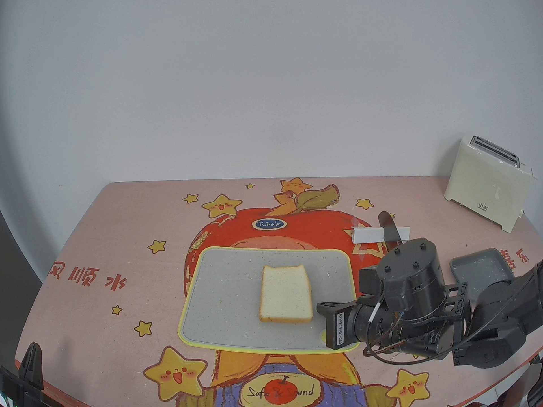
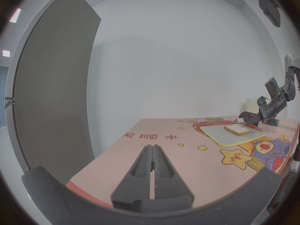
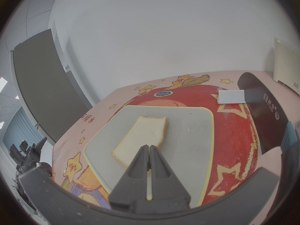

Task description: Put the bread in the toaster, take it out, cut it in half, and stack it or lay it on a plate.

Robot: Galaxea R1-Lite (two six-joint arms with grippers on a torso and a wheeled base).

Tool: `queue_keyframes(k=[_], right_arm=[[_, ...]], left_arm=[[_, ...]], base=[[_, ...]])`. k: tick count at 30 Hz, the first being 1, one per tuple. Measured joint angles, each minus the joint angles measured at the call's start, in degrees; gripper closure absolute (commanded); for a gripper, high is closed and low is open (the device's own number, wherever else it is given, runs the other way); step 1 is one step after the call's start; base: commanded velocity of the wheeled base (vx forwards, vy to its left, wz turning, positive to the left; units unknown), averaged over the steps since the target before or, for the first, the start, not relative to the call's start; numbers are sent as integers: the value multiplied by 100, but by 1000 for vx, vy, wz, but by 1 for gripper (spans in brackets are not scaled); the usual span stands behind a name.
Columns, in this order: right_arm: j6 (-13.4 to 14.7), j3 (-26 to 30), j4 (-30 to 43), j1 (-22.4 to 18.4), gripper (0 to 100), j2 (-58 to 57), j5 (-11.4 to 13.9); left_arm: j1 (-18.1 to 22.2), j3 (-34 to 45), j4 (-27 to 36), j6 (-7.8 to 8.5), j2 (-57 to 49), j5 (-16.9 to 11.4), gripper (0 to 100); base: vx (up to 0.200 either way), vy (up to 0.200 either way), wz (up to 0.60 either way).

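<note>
- My left hand [image 2: 152, 147] hangs off the near-left corner of the counter [image 1: 130, 238], fingers pressed together on nothing, well apart from the work.
- My right hand [image 3: 149, 149] sits at the near-right edge of the cutting board [image 1: 226, 289], clenched and empty, its tips pointing across the board at the bread [image 1: 286, 293].
- The bread lies flat near the middle of the board as one whole slice, with no cut in it. It looks pale; I cannot tell from here whether it has been through the toaster, but lying on the board suggests to me that the toasting part is behind us.
- The plate [image 1: 478, 267] is to the right of the board, partly behind my right arm, and what I see of it is bare, so nothing has been plated.
- The knife [image 1: 390, 226] lies on the counter just beyond the board's far-right corner, dark blade across a white card [image 1: 367, 234], with neither hand on it.
- The toaster [image 1: 489, 182] stands at the far right by the wall; I cannot see into its slots.
- My reading: the cutting and the plating are left — pick up the knife, halve the slice, move the halves to the plate.
</note>
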Motion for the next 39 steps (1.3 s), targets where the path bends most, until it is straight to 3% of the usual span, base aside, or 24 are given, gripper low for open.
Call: queue_keyframes(k=[25, 28, 39], right_arm=[[88, -573, -105, 390, 100, 606, 72], [195, -606, -96, 428, 100, 614, 44], [145, -523, -22, 299, 100, -277, 9]], left_arm=[[-2, 0, 0, 0, 0, 0, 100], [-2, 0, 0, -2, 0, 0, 100], [1, 0, 2, -2, 0, 0, 100]], base=[[0, 0, 0], [0, 0, 0], [0, 0, 0]])
